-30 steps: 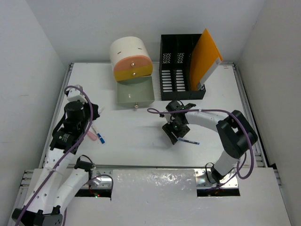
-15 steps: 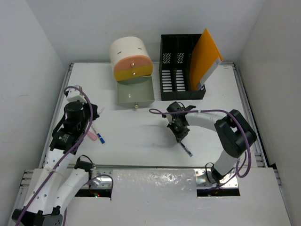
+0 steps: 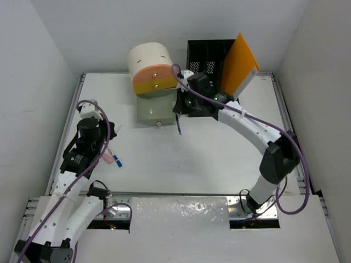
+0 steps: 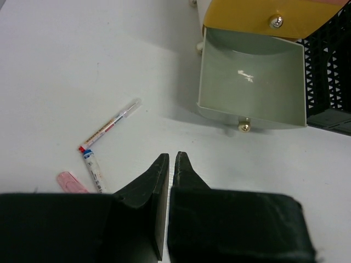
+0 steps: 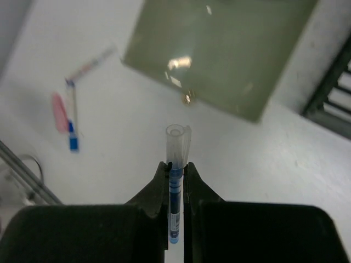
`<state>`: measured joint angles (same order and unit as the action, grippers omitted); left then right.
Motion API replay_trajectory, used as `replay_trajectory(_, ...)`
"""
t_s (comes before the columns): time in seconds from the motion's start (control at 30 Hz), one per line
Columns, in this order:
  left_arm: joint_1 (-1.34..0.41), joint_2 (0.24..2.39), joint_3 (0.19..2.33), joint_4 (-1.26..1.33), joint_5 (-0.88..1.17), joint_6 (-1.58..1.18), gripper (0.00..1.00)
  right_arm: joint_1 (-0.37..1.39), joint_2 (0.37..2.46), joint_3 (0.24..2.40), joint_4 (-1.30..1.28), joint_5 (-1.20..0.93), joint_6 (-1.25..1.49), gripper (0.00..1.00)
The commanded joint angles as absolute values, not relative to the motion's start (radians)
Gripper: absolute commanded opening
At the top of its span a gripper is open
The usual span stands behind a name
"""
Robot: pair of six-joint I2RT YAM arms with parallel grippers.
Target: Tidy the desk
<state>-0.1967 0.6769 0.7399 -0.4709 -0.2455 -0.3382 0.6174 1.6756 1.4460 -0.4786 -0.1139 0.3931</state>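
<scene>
Between the pinched jaws of the right claw (image 5: 175, 167) a blue pen (image 5: 176, 143) stands clamped, its clear cap poking out ahead of the fingertips. A second ago this claw sat low over the middle of the desk (image 3: 230, 159), where the pen lay. Half a second ago the pen was lifted and dangling. Now the arm has stretched to the far side, and the pen hangs from the claw just beside the near right corner of the open drawer (image 3: 157, 108). In the wrist view the drawer's green floor lies ahead of the cap and looks bare.

That puts the pick-up behind it. My judgement is that the drop into the drawer comes next and needs a small shift leftward over the drawer wall.

Behind the claw rises the black file rack (image 3: 204, 55) with an orange folder (image 3: 239, 61) leaning in it. To the claw's left, above the drawer, sits the round drawer unit (image 3: 151, 67).

Well off to its left the left claw (image 4: 171, 163) has not moved. Its fingers are closed on nothing, and it hovers near two pens (image 4: 108, 125) and a pink eraser (image 4: 71, 182) lying on the desk.

The held pen shows only blue bands. The print on the other pens' barrels is too small to read, and no brand is legible anywhere.
</scene>
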Motion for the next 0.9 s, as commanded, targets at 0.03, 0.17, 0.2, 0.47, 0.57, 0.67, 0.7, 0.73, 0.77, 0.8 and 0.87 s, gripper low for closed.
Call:
replay_trajectory(0.03, -0.202, 0.669, 0.738, -0.407, -0.233, -0.334, 0.0, 0.618, 1.837, 1.548, -0.217, -0.123, 0.607, 0.0)
replay_trajectory(0.17, -0.203, 0.652, 0.739, -0.42, -0.241, -0.334, 0.0, 0.617, 1.972, 1.66, -0.061, -0.143, 0.669, 0.0)
replay_trajectory(0.2, -0.202, 0.647, 0.741, -0.425, -0.244, -0.334, 0.0, 0.617, 2.005, 1.658, -0.022, -0.143, 0.675, 0.0)
replay_trajectory(0.47, -0.202, 0.601, 0.756, -0.488, -0.294, -0.328, 0.0, 0.614, 2.094, 1.661, 0.198, -0.009, 0.689, 0.0)
replay_trajectory(0.57, -0.202, 0.588, 0.755, -0.5, -0.305, -0.328, 0.0, 0.614, 2.102, 1.66, 0.236, 0.031, 0.684, 0.0)
replay_trajectory(0.67, -0.202, 0.58, 0.75, -0.508, -0.308, -0.328, 0.0, 0.614, 2.102, 1.646, 0.268, 0.092, 0.687, 0.0)
replay_trajectory(0.7, -0.202, 0.578, 0.749, -0.509, -0.307, -0.328, 0.0, 0.614, 2.097, 1.635, 0.279, 0.104, 0.689, 0.0)
replay_trajectory(0.73, -0.202, 0.578, 0.749, -0.509, -0.307, -0.328, 0.0, 0.614, 2.097, 1.625, 0.294, 0.115, 0.69, 0.0)
replay_trajectory(0.77, -0.202, 0.578, 0.747, -0.509, -0.307, -0.328, 0.0, 0.614, 2.098, 1.624, 0.291, 0.126, 0.689, 0.0)
replay_trajectory(0.8, -0.202, 0.577, 0.746, -0.509, -0.307, -0.327, 0.0, 0.614, 2.1, 1.626, 0.285, 0.129, 0.681, 0.0)
replay_trajectory(0.87, -0.202, 0.577, 0.746, -0.508, -0.31, -0.327, 0.0, 0.614, 2.099, 1.618, 0.272, 0.138, 0.669, 0.13)
